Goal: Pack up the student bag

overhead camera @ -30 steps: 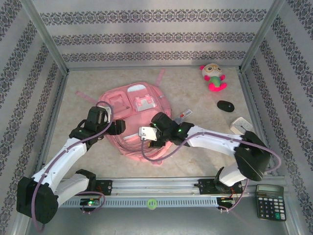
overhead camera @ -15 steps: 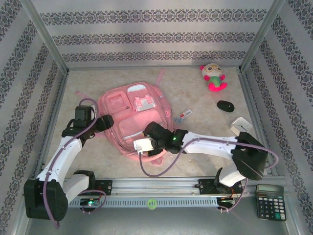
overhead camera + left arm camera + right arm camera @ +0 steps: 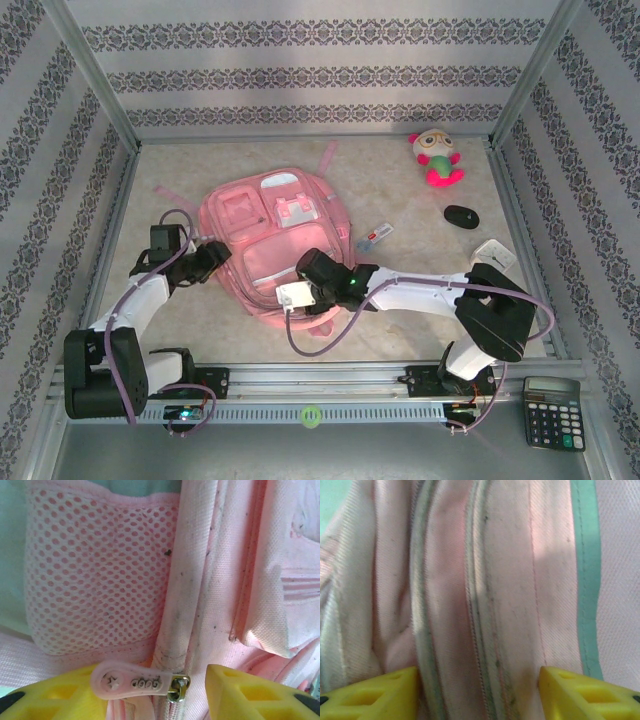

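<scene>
The large pink fabric backpack lies flat on the pale marbled tabletop, front pockets up, with thin pink straps trailing past its far and left edges. The left gripper meets the backpack's left edge. The right gripper sits over its near right corner. Just right of the backpack lies a small red-and-white stick-shaped item. Farther right are a black oval mouse and a white square object, partly behind the right arm. Beyond the backpack's far right corner sits a round-headed plush toy with yellowish-brown goggles, a green body and bright pink limbs. A grey calculator lies well off to the near right.
</scene>
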You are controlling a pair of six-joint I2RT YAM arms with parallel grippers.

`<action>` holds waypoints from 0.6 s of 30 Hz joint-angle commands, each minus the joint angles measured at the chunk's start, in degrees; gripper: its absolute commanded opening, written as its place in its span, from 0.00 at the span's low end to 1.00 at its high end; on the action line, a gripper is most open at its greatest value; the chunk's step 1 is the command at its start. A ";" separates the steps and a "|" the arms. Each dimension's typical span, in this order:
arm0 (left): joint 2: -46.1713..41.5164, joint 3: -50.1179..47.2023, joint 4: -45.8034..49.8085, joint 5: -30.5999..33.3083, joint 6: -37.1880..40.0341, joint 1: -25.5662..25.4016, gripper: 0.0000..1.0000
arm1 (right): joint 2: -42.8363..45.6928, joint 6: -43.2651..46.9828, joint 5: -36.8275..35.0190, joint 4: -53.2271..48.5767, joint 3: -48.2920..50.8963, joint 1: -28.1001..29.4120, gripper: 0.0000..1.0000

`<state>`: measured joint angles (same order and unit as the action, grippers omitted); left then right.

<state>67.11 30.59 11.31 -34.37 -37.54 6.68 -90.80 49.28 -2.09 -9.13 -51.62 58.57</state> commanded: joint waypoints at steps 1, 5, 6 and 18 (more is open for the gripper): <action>-2.08 -1.09 -5.15 -1.56 -1.36 0.96 0.46 | 1.86 -0.87 0.28 0.45 1.16 -1.49 0.60; -3.29 -0.26 -3.70 1.73 0.38 1.10 0.53 | 2.88 -1.56 0.65 0.52 1.93 -2.13 0.59; -3.47 -0.14 -3.45 2.73 0.43 1.14 0.58 | 3.00 -1.65 0.76 0.54 2.10 -2.21 0.58; -4.14 -0.82 -5.65 4.66 0.09 1.32 0.26 | 5.37 -3.67 2.12 1.10 3.71 -3.86 0.52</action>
<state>64.20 29.76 6.76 -31.00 -37.95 7.25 -87.37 47.20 -0.32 -7.88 -48.99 56.12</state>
